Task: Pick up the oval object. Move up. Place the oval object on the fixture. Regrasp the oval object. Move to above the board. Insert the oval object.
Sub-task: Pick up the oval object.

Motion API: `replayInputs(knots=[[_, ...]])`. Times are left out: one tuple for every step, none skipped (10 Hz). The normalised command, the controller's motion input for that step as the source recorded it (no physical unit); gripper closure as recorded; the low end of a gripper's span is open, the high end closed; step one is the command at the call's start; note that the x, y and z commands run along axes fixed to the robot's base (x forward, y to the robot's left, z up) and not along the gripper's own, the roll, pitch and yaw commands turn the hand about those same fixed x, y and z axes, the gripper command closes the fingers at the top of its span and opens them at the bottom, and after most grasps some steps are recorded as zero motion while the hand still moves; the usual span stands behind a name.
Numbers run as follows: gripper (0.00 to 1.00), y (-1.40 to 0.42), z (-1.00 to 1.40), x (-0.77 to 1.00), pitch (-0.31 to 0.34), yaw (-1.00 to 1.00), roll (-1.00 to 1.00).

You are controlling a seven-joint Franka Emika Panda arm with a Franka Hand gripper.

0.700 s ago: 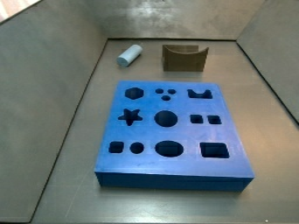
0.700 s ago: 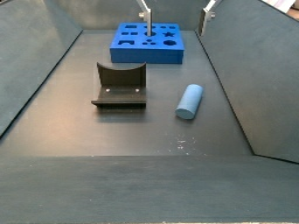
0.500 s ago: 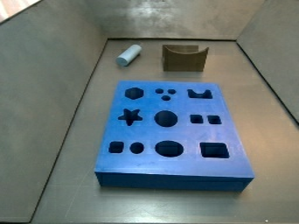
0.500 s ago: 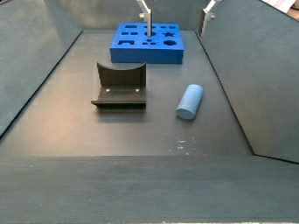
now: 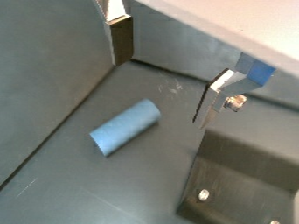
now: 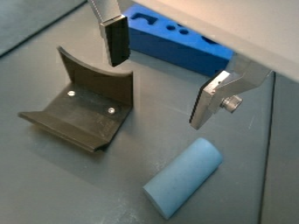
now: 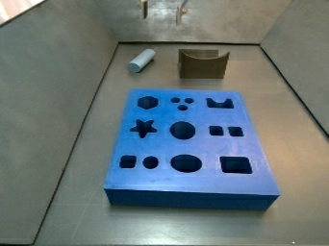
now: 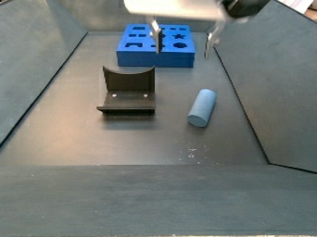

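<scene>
The oval object (image 8: 201, 106) is a pale grey-blue peg lying on its side on the floor; it also shows in a side view (image 7: 140, 61) and in both wrist views (image 5: 125, 127) (image 6: 184, 177). The fixture (image 8: 126, 91) stands beside it, apart, and shows too in a side view (image 7: 203, 63) and a wrist view (image 6: 82, 105). The blue board (image 7: 190, 144) with dark shaped holes lies flat on the floor, seen also in a side view (image 8: 158, 44). My gripper (image 8: 183, 37) is open and empty, high above the floor between the fixture and the oval object, as both wrist views (image 6: 163, 74) (image 5: 163, 70) show.
Grey sloping walls (image 8: 247, 83) enclose the floor on all sides. The board's edge (image 6: 181, 48) lies just past the fingers in a wrist view. Only the fingertips (image 7: 142, 8) show at the upper edge of a side view.
My gripper has come down: its body now shows in a side view and its fingertips have entered the other. The oval object, fixture and board have not moved.
</scene>
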Motion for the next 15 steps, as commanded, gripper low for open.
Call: replayInputs(knots=[[0.00, 0.00, 0.00, 0.00, 0.006, 0.00, 0.01], [0.00, 0.05, -0.98, -0.46, 0.000, 0.12, 0.00], [0.00, 0.00, -1.00, -0.37, 0.000, 0.38, 0.00], [0.00, 0.00, -1.00, -0.34, 0.000, 0.36, 0.00], [0.00, 0.00, -1.00, -0.29, 0.000, 0.35, 0.00], [0.00, -0.04, -0.98, -0.08, 0.000, 0.20, -0.03], [0.00, -0.02, -0.29, 0.17, 0.000, 0.00, -0.08], [0.00, 0.30, -0.27, 0.22, 0.026, -0.25, -0.17], [0.00, 0.36, -0.44, 0.22, 0.049, -0.31, -0.16], [0.00, 0.15, -0.16, 0.06, 0.016, -0.14, -0.11], [0.00, 0.00, -0.14, 0.00, 0.000, 0.00, 0.00], [0.00, 0.00, -0.74, -0.24, -0.036, -0.09, 0.07], [0.00, 0.00, -0.59, -0.08, -0.003, -0.12, 0.00], [0.00, 0.00, -0.23, 0.00, 0.000, -0.07, 0.00], [0.00, 0.00, -0.03, 0.00, 0.000, 0.00, 0.00]])
